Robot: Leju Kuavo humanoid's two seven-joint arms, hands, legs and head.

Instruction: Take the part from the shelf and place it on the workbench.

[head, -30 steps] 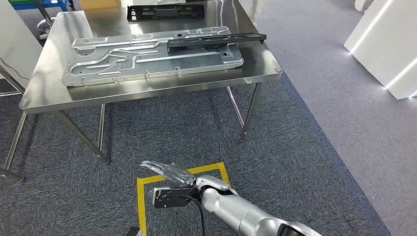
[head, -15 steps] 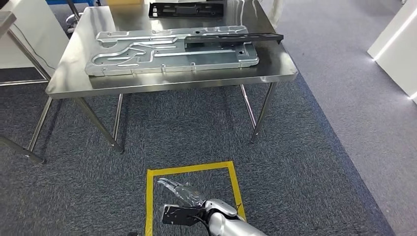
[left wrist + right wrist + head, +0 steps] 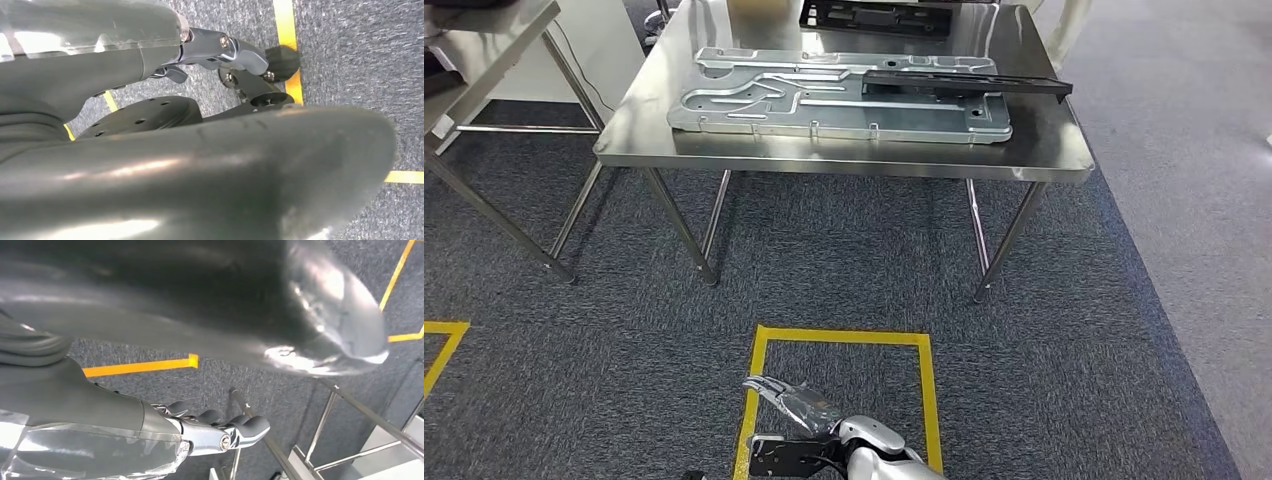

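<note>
Fingers (image 3: 766, 386) of the right hand (image 3: 796, 408) are hanging low and loosely spread, nothing in them. In the right wrist view they show as dark, glossy tips on bright metal links. Over on the left hand (image 3: 215, 47), a thick grey thumb is blocking my look, so I cannot tell whether those fingers are wide or curled.

Below me there's a yellow tape square (image 3: 844, 337) on rough blue-grey carpet (image 3: 624, 340). Ahead stands the steel worktop (image 3: 844, 165), brushed and shiny, on thin round legs (image 3: 1009, 240).

On it lies a broad silver plate (image 3: 754, 100), stamped with winding channels. The black part (image 3: 964, 82), a long flat bar, matte and probably plastic, rests across the plate's right end, its tip poking out past the plate's edge. A second black piece (image 3: 874, 15) sits at the far edge. Another table (image 3: 484, 30) is off to the left.

My read: with the right hand empty, this is a walking leg, likely a run to the shelf, which I can't see. I'd keep both arms tucked down, steer wide of those legs, and keep the fingers relaxed until the shelf is square in front of me.
</note>
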